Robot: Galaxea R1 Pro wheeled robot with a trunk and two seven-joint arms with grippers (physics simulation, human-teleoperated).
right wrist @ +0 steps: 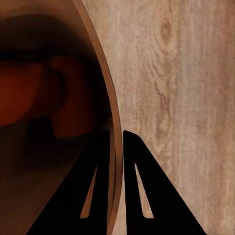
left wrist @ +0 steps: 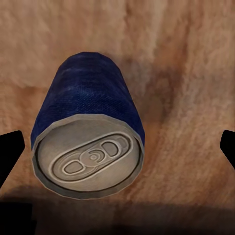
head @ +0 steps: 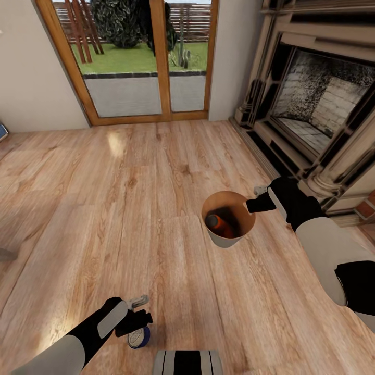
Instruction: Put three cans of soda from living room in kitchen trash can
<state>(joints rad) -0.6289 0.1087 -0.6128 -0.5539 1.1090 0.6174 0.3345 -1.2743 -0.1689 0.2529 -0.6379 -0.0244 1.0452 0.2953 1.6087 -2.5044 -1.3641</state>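
The blue soda can (left wrist: 88, 127) is standing on the wood floor (head: 104, 198), at the near edge of the floor by the robot. The left gripper (head: 139, 316) is hanging right over it with its jaws wide, not touching it. The tash can (head: 225, 240) is sitting farther out (near the fireplace (head: 317, 104)), with an orange soda can (head: 219, 225) lying inside. The right gripper (right wrist: 117, 181) is pinching its rim (right wrist: 105, 98) with narrow jaws.
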